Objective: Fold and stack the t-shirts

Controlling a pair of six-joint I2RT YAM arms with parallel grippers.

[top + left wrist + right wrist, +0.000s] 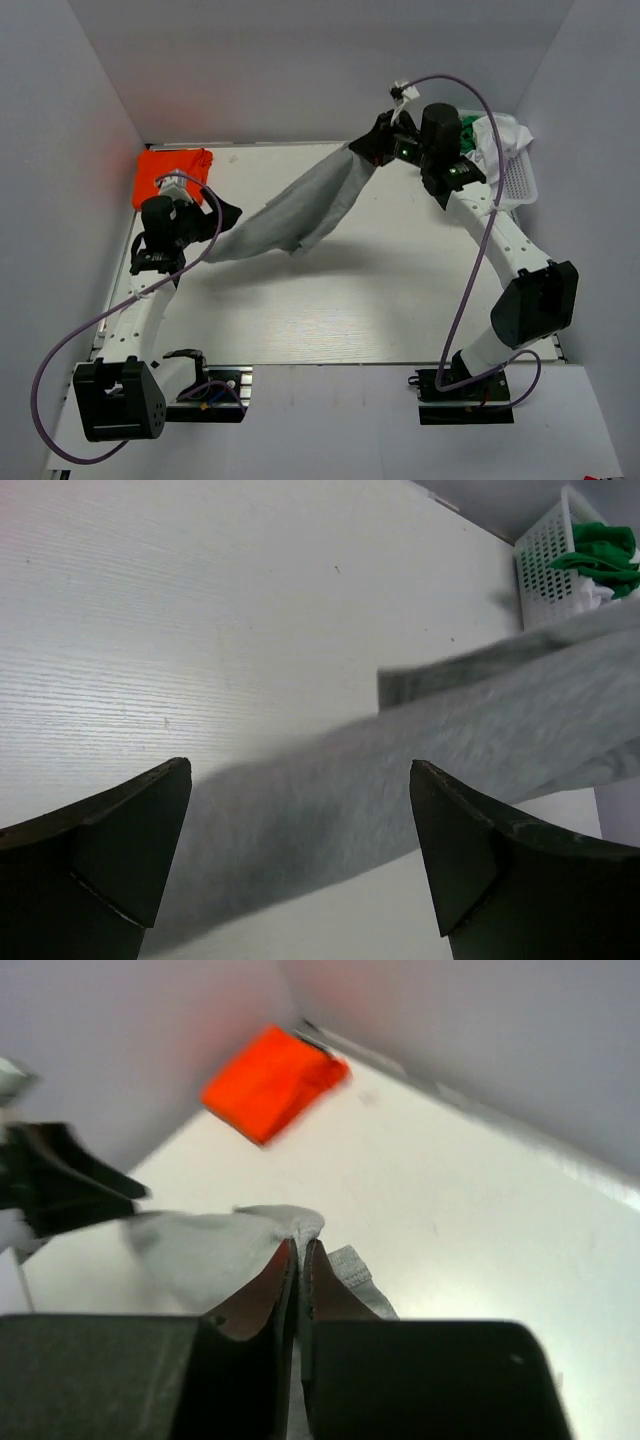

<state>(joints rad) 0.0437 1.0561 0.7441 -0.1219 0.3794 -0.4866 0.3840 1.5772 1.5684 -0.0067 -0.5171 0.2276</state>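
A grey t-shirt [300, 210] hangs stretched above the table from far right to near left. My right gripper [372, 150] is shut on its upper end, and the cloth bunches at the closed tips in the right wrist view [300, 1245]. My left gripper [228, 215] sits at the shirt's lower left end with its jaws wide apart. The grey cloth [450, 750] runs across beyond them in the left wrist view, around my left gripper [300, 770]. A folded orange t-shirt [172, 172] lies at the far left corner and also shows in the right wrist view [275, 1080].
A white mesh basket [520, 180] stands at the far right and holds a green shirt [470, 130] and a white shirt [500, 145]. It shows in the left wrist view too [545, 550]. Grey walls enclose the table on three sides.
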